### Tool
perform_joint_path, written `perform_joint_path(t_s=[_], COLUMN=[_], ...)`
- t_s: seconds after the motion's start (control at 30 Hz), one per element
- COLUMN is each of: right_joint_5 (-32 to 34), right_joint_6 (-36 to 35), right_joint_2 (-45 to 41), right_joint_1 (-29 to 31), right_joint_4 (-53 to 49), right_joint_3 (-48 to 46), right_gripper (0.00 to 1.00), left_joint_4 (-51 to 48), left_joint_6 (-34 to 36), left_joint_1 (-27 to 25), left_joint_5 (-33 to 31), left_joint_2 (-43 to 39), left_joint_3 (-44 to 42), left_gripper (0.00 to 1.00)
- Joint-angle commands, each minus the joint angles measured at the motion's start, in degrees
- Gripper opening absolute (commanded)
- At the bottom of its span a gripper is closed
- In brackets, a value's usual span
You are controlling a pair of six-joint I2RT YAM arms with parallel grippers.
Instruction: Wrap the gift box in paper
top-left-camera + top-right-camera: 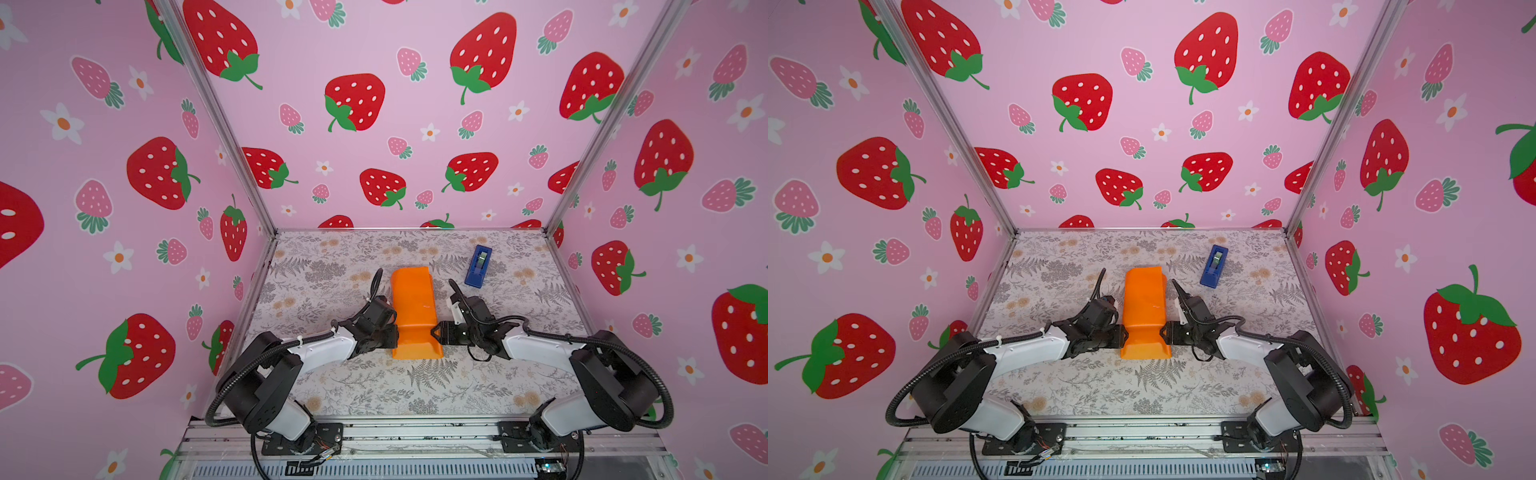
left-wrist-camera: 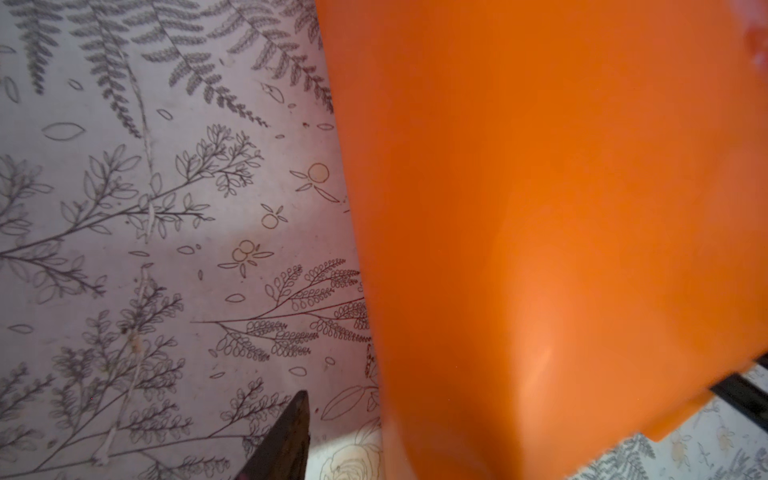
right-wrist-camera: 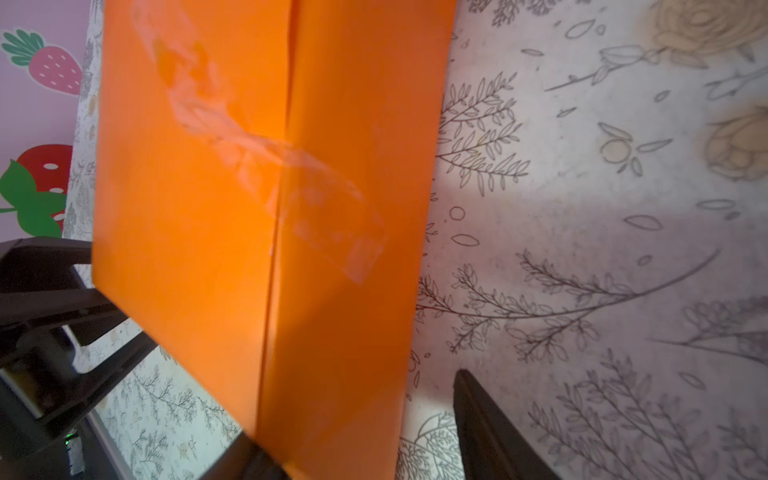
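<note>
**A:** Where was the paper?

**B:** The orange paper [image 1: 413, 307] lay mid-table on the floral table covering [image 1: 457, 386]. It was folded over into a long tube running from the near side toward the back wall. It narrowed near its front end, then flared out again at the near mouth.

**A:** And the gift box?

**B:** No view showed it; only orange was visible there.

**A:** Was the wrap fastened?

**B:** In the right wrist view an overlap seam [image 3: 282, 208] ran along the tube, with a strip of clear tape [image 3: 291, 174] stuck slantwise across it.

**A:** What about the grippers?

**B:** The left gripper [image 1: 395, 334] was at the tube's left side, at the narrow part. The right gripper [image 1: 436, 332] faced it from the right side. Both had their jaws parted. In the left wrist view one finger [image 2: 286, 436] stood clear of the paper, with bare covering between them, and the paper hid its partner. In the right wrist view it was much the same, with one finger [image 3: 490, 428] just off the paper's edge. Neither gripper was clamped on anything.

**A:** Was anything else on the table?

**B:** A blue tape dispenser [image 1: 478, 266] lay toward the back right, apart from the paper.
</note>
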Motion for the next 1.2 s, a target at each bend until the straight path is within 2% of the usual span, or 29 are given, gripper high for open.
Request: perform_joint_path(t_s=[0.0,0.23,0.4,0.63,0.9,1.17], right_joint_5=[5.9,13.0,16.2,18.8,18.2,19.0], right_joint_6=[0.6,-0.3,-0.8,-1.4,-2.1,-1.6], right_joint_2=[-0.7,0.5,1.2,3.4,7.8,10.7], right_joint_1=[1.1,3.5,4.7,5.7,6.7,7.1], right_joint_4=[1.7,7.2,12.0,17.4,19.1,20.0], right_joint_3=[-1.3,-2.9,-4.2,-4.9,-3.2,-2.1], right_gripper=[0.56,0.43,0.38,0.38,0.43,0.40], left_joint_4=[-0.4,-0.7,-1.6,-1.4,-1.5,-1.0], left_joint_6=[-1.7,-2.2,-2.0,-2.0,-2.3,-3.0], left_joint_1=[0.0,0.0,0.1,0.1,0.1,0.1], left_joint_5=[-2.6,-2.7,-3.6,-4.4,-4.6,-5.0], left_joint_2=[1.4,3.0,3.5,5.0,5.5,6.2], left_joint_3=[2.1,2.8,3.0,3.5,3.9,4.2], left_gripper=[0.49,0.45,0.43,0.42,0.42,0.42])
